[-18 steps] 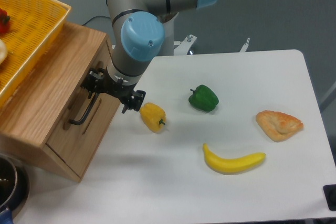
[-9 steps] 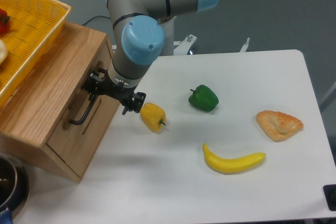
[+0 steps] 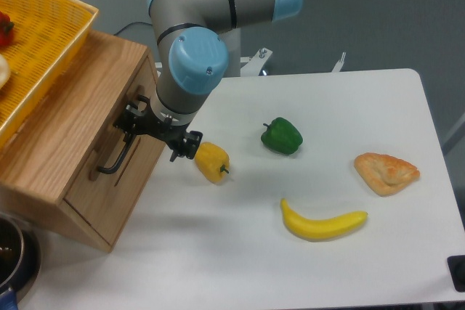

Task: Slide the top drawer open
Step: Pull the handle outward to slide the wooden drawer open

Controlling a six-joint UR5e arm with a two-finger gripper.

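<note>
The top drawer (image 3: 89, 184) is the upper light-oak front of the wooden cabinet (image 3: 65, 128) at the left. Its long black bar handle (image 3: 118, 157) runs slantwise down the panel. My gripper (image 3: 135, 124) sits at the upper end of that handle, with its black fingers wide open. The arm's blue-capped wrist (image 3: 193, 64) stands just above and hides the fingertips' contact in part. The drawer front looks only slightly out from the cabinet face.
A yellow woven basket (image 3: 43, 27) rests on top of the cabinet. A yellow pepper (image 3: 211, 161) lies close to the gripper. A green pepper (image 3: 282, 136), a banana (image 3: 323, 223) and a pastry (image 3: 386, 172) lie on the white table. A dark pot (image 3: 11, 252) is at the bottom left.
My gripper and wrist have barely moved, and the handle is about where it was. Nothing else has moved.
</note>
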